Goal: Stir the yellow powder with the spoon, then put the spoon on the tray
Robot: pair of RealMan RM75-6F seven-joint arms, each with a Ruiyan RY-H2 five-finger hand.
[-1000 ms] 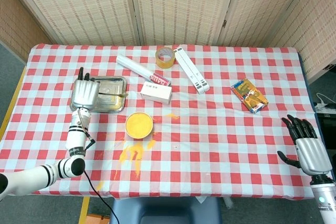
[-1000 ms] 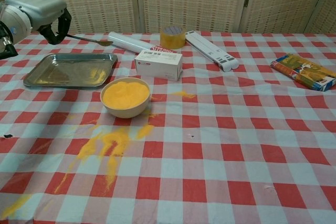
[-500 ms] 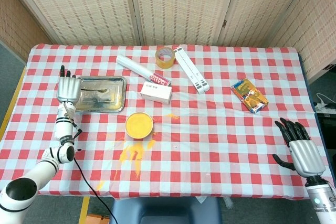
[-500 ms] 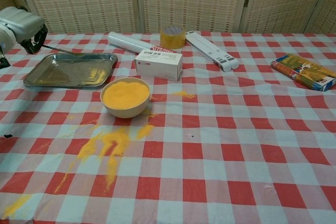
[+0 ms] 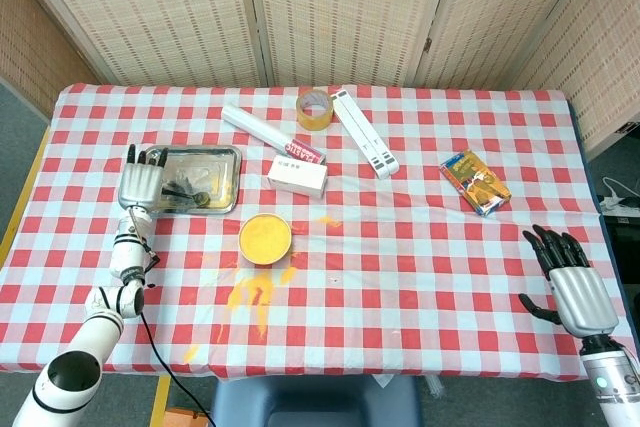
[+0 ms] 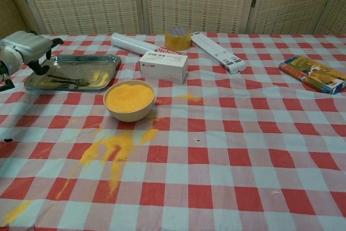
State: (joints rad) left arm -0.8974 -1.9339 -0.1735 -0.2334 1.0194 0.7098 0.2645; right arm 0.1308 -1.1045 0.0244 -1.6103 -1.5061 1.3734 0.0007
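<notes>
A cream bowl (image 5: 265, 237) (image 6: 130, 100) full of yellow powder stands left of the table's middle. Behind it to the left lies the metal tray (image 5: 228, 155) (image 6: 105, 59). The spoon (image 5: 192, 190) (image 6: 69, 81) lies flat inside the tray, its handle pointing at my left hand (image 5: 141, 181) (image 6: 24, 51). That hand hovers over the tray's left end with its fingers apart; the handle's end lies just by them and nothing is in its grip. My right hand (image 5: 577, 285) hangs open over the table's near right corner and shows only in the head view.
Yellow powder (image 5: 252, 293) (image 6: 114, 149) is spilled on the checked cloth in front of the bowl. A white box (image 6: 163, 66), a white tube (image 6: 132, 43), a tape roll (image 6: 178, 37) and a white folded stand (image 6: 218, 51) lie behind. A colourful box (image 6: 312, 73) sits far right.
My left hand came down over the tray's left end and let go of the spoon, which now lies flat in the tray. The right hand barely moved.
</notes>
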